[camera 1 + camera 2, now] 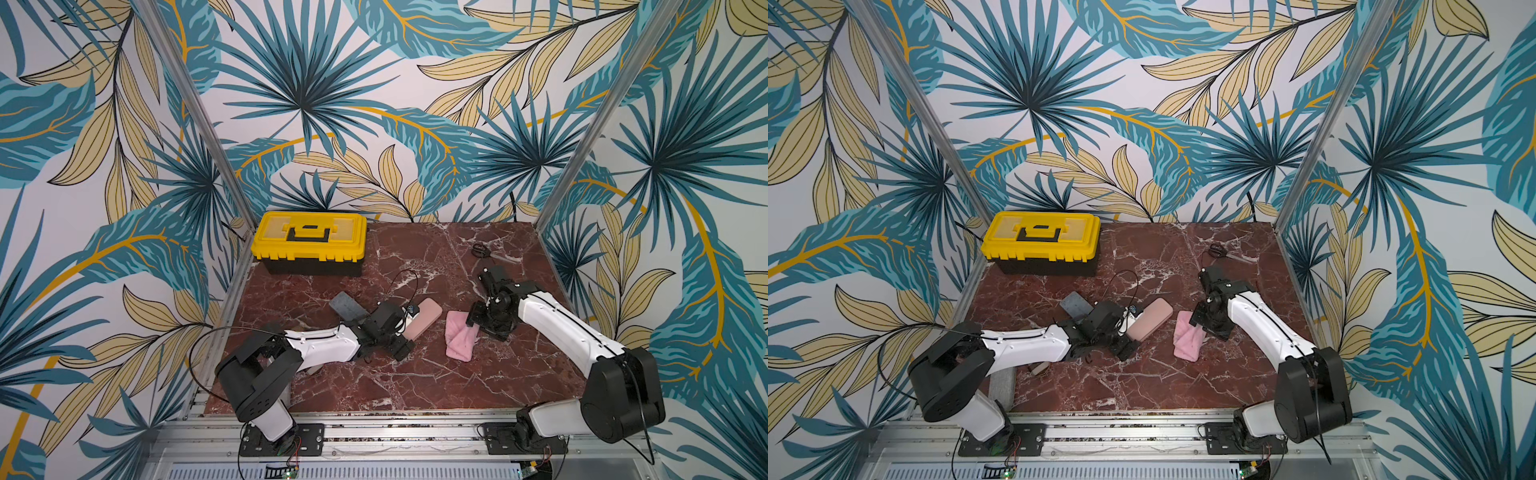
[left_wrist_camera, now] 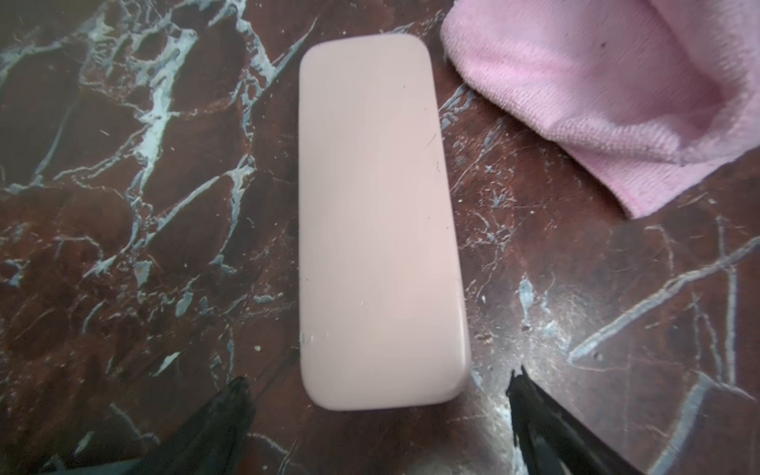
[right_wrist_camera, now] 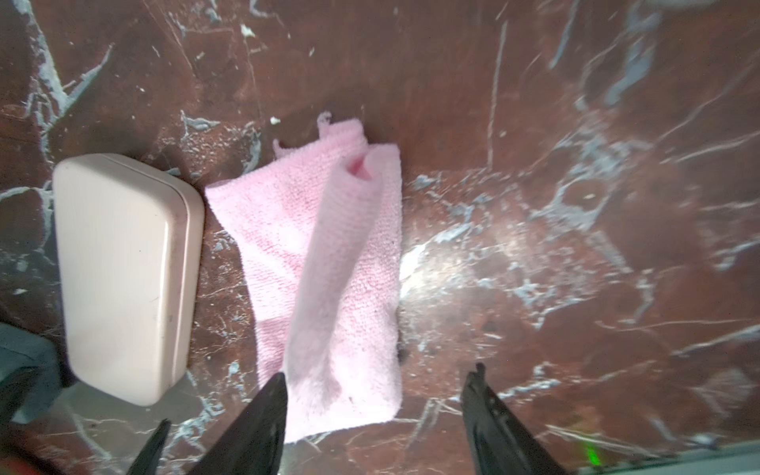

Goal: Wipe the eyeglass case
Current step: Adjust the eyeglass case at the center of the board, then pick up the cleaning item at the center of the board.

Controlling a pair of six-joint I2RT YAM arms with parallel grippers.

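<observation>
The eyeglass case [image 1: 423, 318] [image 1: 1149, 318] is a pale pink, rounded oblong, closed and lying flat on the marble table [image 1: 415, 386]. My left gripper [image 2: 380, 378] [image 1: 409, 330] is open. Its two black fingers stand either side of the case's near end [image 2: 378, 222], apart from it. A crumpled pink cloth [image 1: 460, 338] [image 3: 329, 279] lies on the table beside the case [image 3: 123, 279], a small gap between them. My right gripper [image 3: 378, 370] [image 1: 476, 328] hangs open over the cloth's near edge. Neither fingertip [image 3: 275, 390] touches the cloth; nothing is clamped.
A yellow toolbox [image 1: 309, 241] stands at the back left. A grey block [image 1: 347, 305] lies just behind my left wrist. Scissors [image 1: 482, 250] lie at the back right. Metal frame posts stand at the two back corners, and a rail runs along the front edge.
</observation>
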